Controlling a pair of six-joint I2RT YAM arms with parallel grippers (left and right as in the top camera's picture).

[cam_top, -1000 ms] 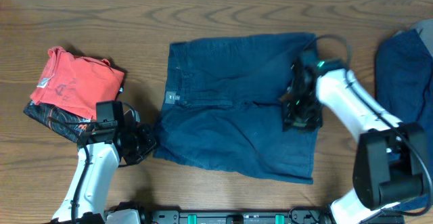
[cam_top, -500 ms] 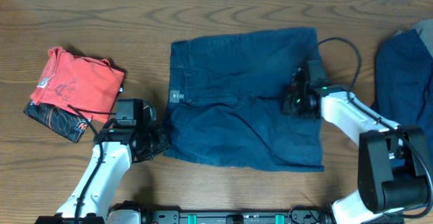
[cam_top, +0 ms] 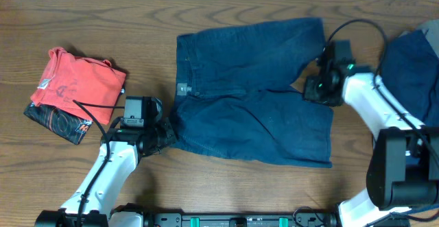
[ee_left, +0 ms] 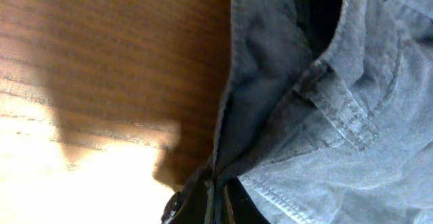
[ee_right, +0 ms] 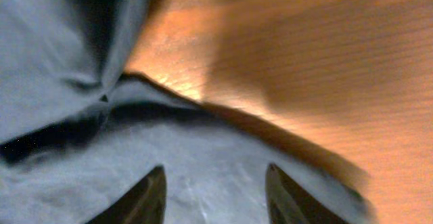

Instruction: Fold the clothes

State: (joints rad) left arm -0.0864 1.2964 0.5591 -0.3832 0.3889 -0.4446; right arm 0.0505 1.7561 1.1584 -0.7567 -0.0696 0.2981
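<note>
A pair of dark navy shorts lies spread flat on the table, waistband to the left, legs to the right. My left gripper is shut on the waistband's lower left corner; in the left wrist view the fabric edge is pinched between the closed fingers. My right gripper is open at the gap between the two leg hems; in the right wrist view its fingertips stand apart above the cloth, holding nothing. A second navy garment lies at the right edge.
A folded red garment on a dark patterned one lies at the left. The table's front edge with a black rail is close below. Bare wood shows beside the shorts' right side.
The shorts have shifted right and been spread flatter. My right gripper has moved right and up off the leg and let go. My left gripper has followed right, still holding the waistband corner.
</note>
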